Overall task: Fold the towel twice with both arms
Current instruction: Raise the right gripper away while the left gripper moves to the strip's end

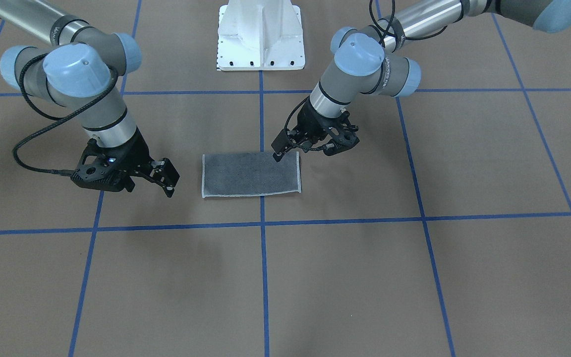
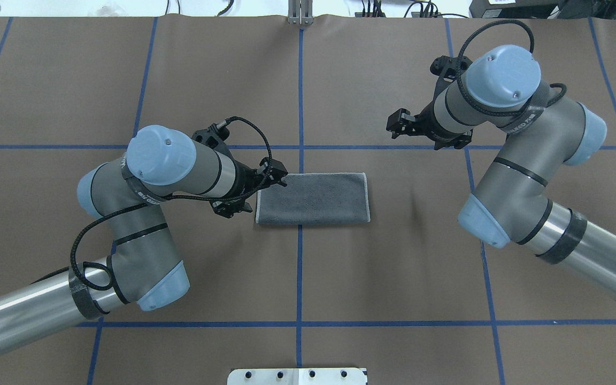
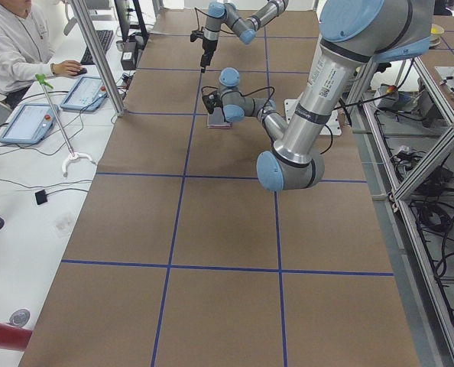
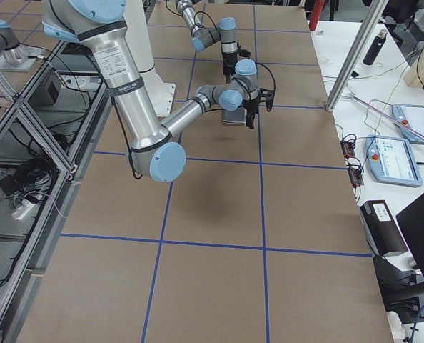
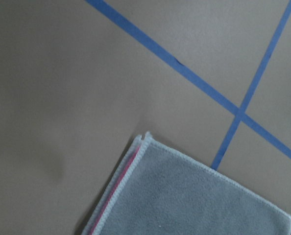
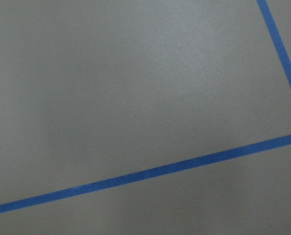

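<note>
The towel (image 2: 312,198) lay flat on the brown table (image 2: 393,267), folded into a rectangle with the dark grey face up and a light grey border around it; it sat across the middle blue tape line (image 2: 300,278). In the left wrist view a thin pink strip showed between the layers at one edge of the towel (image 5: 184,196). The left gripper (image 2: 275,175) hovered at the towel's left far corner, fingers wide open, and nothing seen held; whether the tips touched the cloth could not be told. The right gripper (image 2: 400,122) was well apart from the towel, off to its right and farther out, raised over bare table, fingers wide open and empty. From the front view the left gripper (image 1: 285,144) sat by the towel's corner, the right gripper (image 1: 166,176) beside the opposite short edge with a gap. White pedestal (image 1: 260,37) stood behind the towel
</note>
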Motion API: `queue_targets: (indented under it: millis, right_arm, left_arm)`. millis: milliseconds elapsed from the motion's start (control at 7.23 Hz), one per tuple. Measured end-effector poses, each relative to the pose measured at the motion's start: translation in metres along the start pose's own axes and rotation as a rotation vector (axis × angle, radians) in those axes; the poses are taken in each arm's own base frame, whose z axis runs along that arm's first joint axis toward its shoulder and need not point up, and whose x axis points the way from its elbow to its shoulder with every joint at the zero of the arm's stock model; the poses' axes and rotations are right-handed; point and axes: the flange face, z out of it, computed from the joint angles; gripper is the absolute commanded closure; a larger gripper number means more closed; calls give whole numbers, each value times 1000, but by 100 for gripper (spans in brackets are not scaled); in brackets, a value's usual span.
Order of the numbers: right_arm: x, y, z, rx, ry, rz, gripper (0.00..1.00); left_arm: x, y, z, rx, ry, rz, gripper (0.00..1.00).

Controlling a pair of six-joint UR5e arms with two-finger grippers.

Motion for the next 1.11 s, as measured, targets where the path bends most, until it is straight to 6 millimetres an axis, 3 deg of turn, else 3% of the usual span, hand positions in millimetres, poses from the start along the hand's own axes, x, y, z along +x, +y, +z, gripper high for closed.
queue_targets:
  millis: [277, 830, 1107]
  right_arm:
    - [9, -10, -4, -7, 15, -43, 0]
    - [9, -11, -7, -4, 15, -49, 0]
    - [9, -10, -8, -2, 13, -49, 0]
  left_arm:
    - [-6, 17, 13, 28, 4, 8, 20]
    - [-29, 18, 24, 44, -26, 0, 21]
    - [-33, 19, 27, 43, -35, -2, 28]
